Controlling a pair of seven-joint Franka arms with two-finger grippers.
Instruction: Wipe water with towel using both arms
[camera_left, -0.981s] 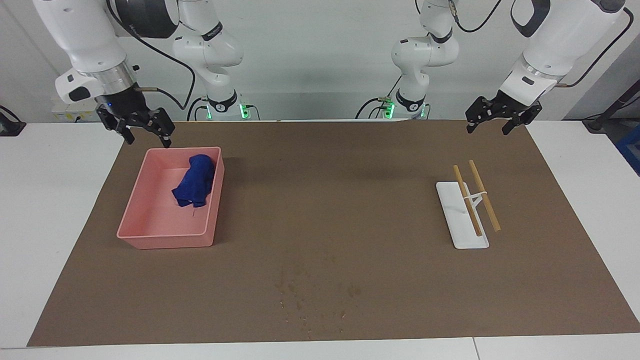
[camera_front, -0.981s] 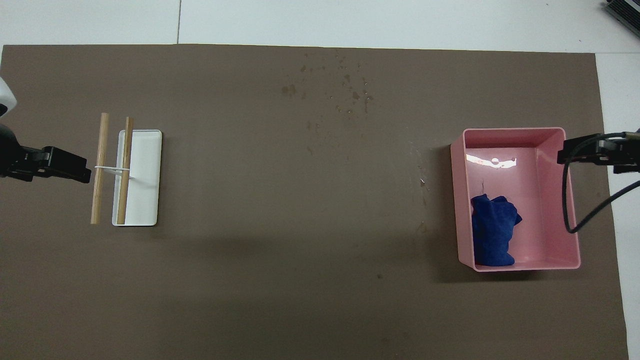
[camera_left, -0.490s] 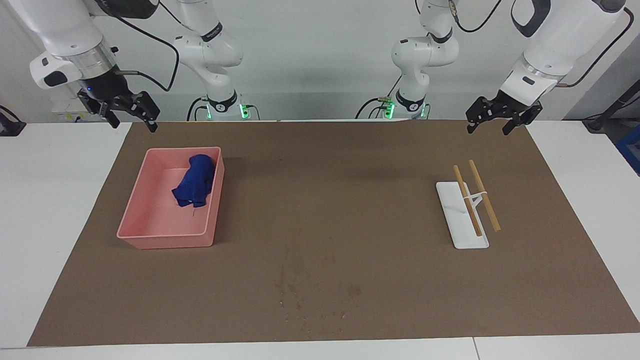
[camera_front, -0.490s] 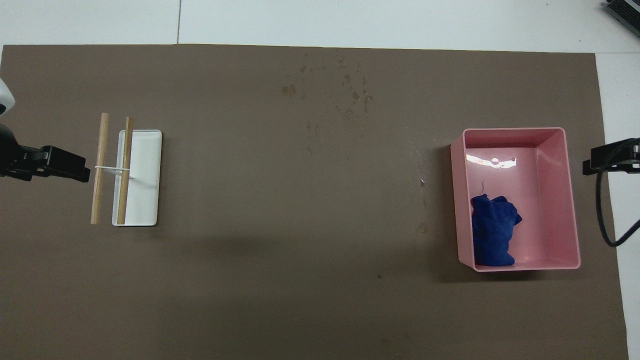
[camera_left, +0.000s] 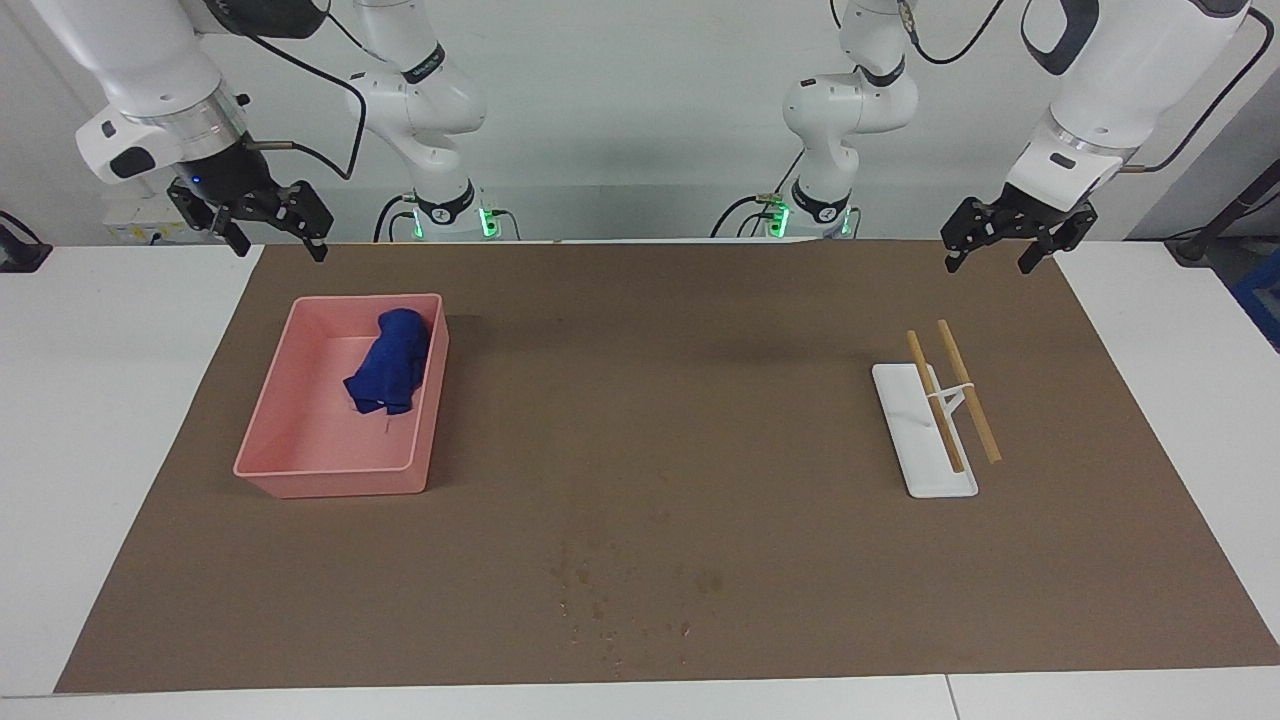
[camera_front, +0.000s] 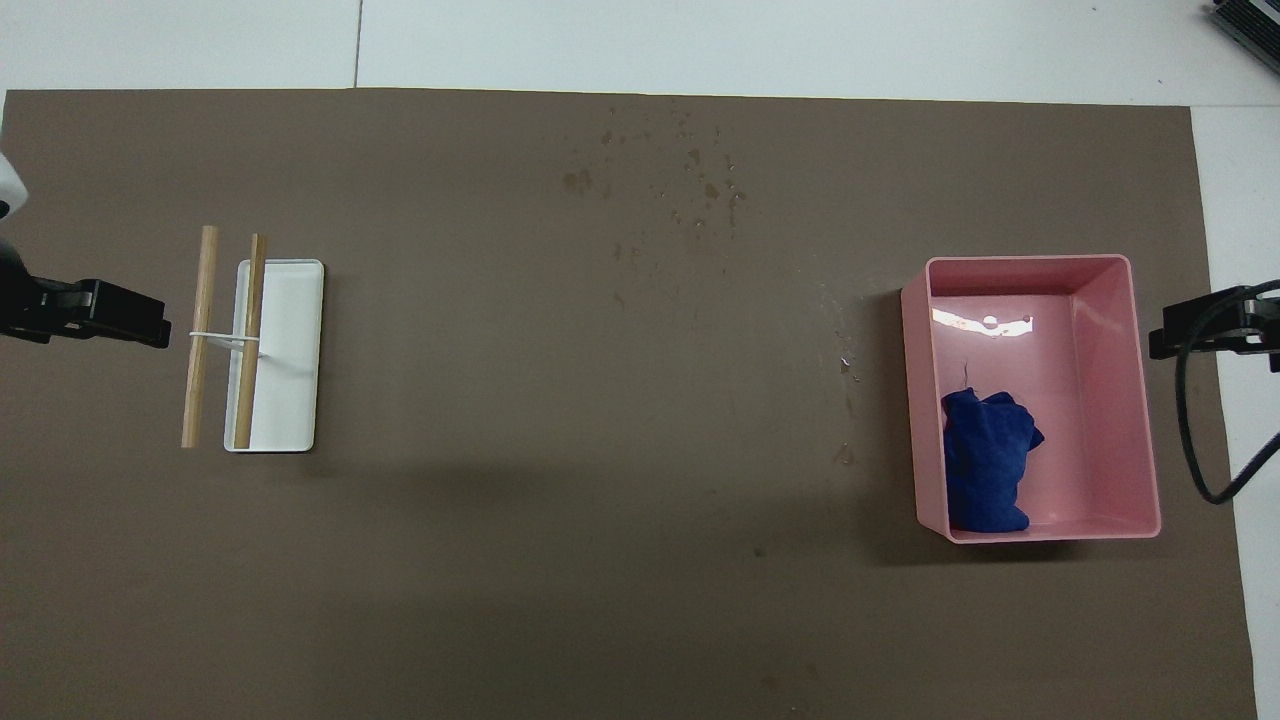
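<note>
The royal-blue towel (camera_left: 390, 372) lies crumpled in the pink tray (camera_left: 330, 470), against the tray wall on the side toward the table's middle. It also shows in the overhead view (camera_front: 985, 460). The water (camera_left: 620, 590) is a faint patch of specks on the brown mat, far from the robots and mid-table; the overhead view shows it too (camera_front: 690, 185). My right gripper (camera_left: 278, 245) hangs open and empty in the air over the mat's corner by the tray. My left gripper (camera_left: 988, 262) hangs open and empty over the mat's other robot-side corner.
A white rack (camera_left: 925, 440) with two wooden sticks stands toward the left arm's end; it also shows in the overhead view (camera_front: 290, 350). The pink tray (camera_front: 1030, 262) stands toward the right arm's end. The brown mat (camera_left: 700, 420) covers most of the table.
My right gripper rose from the tray's robot-side corner and drew back toward the table's edge, then settled slightly inward. My left gripper shifted slightly. The towel has not moved.
</note>
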